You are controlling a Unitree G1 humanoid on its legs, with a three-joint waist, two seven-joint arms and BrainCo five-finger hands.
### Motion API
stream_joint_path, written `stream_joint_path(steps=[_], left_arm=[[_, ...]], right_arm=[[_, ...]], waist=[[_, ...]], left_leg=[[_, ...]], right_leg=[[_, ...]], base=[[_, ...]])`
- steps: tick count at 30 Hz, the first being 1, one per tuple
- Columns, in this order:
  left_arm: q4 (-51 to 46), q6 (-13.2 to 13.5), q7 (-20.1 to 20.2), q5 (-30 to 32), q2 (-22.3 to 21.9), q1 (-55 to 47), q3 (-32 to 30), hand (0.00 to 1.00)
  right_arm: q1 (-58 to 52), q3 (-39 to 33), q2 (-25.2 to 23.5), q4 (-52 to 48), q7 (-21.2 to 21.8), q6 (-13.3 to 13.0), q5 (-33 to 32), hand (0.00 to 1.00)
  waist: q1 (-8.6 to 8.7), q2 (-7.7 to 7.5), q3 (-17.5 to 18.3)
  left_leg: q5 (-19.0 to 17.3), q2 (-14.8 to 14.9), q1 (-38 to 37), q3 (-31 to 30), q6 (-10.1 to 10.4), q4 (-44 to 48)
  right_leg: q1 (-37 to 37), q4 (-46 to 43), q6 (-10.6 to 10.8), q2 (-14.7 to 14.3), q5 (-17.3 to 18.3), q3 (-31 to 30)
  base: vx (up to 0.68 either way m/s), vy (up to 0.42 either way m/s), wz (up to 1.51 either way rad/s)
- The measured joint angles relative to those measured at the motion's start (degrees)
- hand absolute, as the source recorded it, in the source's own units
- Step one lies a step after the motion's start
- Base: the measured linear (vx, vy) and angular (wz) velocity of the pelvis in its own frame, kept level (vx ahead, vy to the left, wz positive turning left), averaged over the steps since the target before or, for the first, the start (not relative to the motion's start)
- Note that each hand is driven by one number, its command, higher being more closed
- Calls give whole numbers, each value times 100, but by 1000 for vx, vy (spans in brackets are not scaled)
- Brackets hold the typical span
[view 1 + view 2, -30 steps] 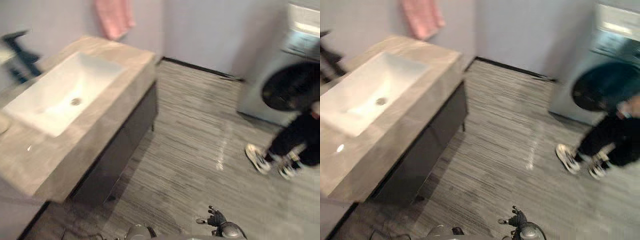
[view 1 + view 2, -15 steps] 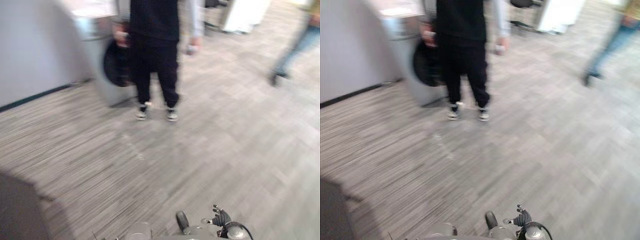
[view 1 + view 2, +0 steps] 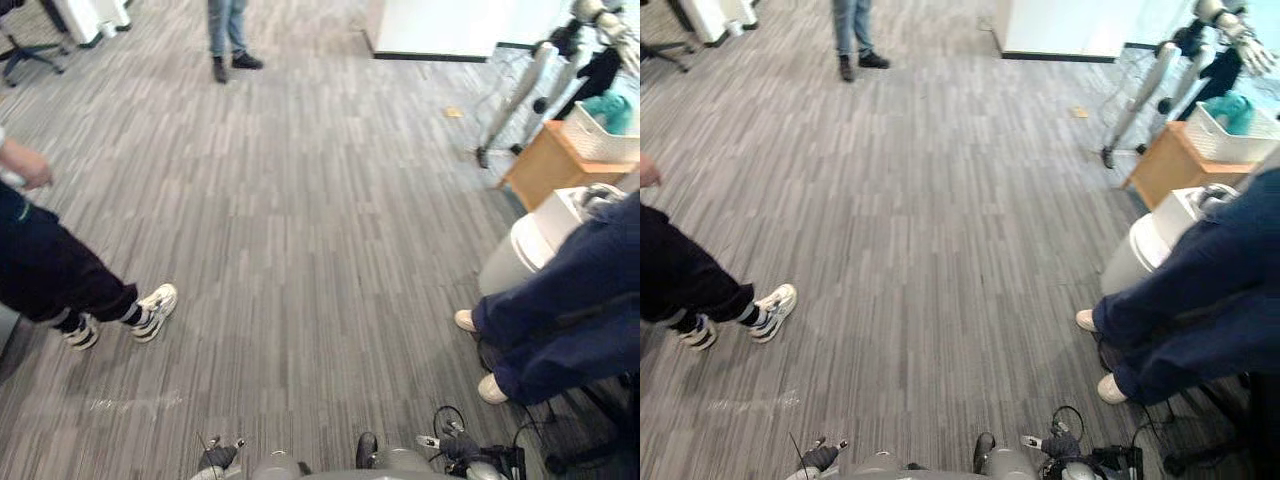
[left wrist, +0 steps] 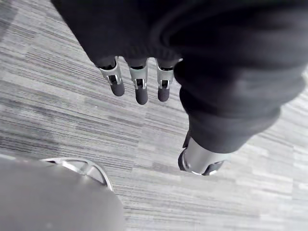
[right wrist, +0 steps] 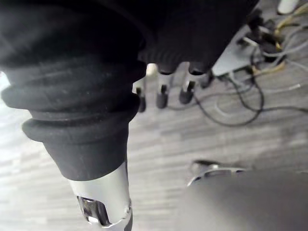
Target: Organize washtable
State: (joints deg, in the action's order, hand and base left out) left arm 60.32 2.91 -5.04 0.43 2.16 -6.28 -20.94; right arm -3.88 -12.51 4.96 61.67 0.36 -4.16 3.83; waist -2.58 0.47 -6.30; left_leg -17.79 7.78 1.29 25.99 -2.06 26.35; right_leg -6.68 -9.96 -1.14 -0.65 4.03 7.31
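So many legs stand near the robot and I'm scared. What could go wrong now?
It might bump the person in navy trousers, close on its right, or tread on that white shoe. The person in black trousers on its left is near too. The left hand and right hand hang open; a swing could hit a leg.

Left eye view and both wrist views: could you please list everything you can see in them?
Floor: one, grey planks, throughout.
Person in dark trousers: one, white trainers, left.
Person in navy trousers: one, white shoes, right.
Person in blue jeans: one, dark shoes, far back.
Wooden stand: one, light brown, far right.
Basket: one, white, on the wooden stand.
Round container: one, white, beside the navy trousers.
Left hand: one, silver fingers straight, above floor.
Right hand: one, silver fingers straight, above floor.
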Motion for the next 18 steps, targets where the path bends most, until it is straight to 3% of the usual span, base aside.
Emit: stream_joint_path(steps=[5, 8, 10, 12, 18], left_arm=[[103, -22, -5, -1, -166, -152, 16, 0], [113, -20, -20, 0, -135, -131, 61, 0], [145, -24, -27, -2, -83, -128, 58, 0], [252, -32, -115, -10, -71, -88, 118, 0], [479, -39, -154, -94, -17, 3, 319, 0]], right_arm=[[-26, 19, 145, 181, 2, 4, -107, 0], [10, 393, 150, 212, 8, -4, -94, 0], [13, 600, 150, 222, 54, -51, -84, 0], [11, 689, 162, 234, 109, -84, -90, 0], [24, 627, 141, 318, 111, -87, -99, 0]], waist=[[-38, 242, 261], [-7, 152, 308], [-11, 79, 336], [-3, 86, 356], [14, 102, 415]], left_leg=[[-129, 11, -302, -334, 221, -589], [-127, -8, -377, -379, 222, -582], [-122, -89, -294, -798, 212, -399], [-113, -210, -297, -1251, 203, -421], [23, -608, -697, -1459, 7, -1246]], right_leg=[[395, 935, 13, -368, -581, -513], [467, 1128, -8, -416, -736, -654], [467, 1123, -26, -408, -763, -742], [553, 1235, 17, -377, -862, -856], [657, 1591, 129, -179, -1204, -1030]], base=[[66, -78, -62], [1, 12, -23], [-29, 21, -19], [-46, 56, -24], [-68, 105, -13]])
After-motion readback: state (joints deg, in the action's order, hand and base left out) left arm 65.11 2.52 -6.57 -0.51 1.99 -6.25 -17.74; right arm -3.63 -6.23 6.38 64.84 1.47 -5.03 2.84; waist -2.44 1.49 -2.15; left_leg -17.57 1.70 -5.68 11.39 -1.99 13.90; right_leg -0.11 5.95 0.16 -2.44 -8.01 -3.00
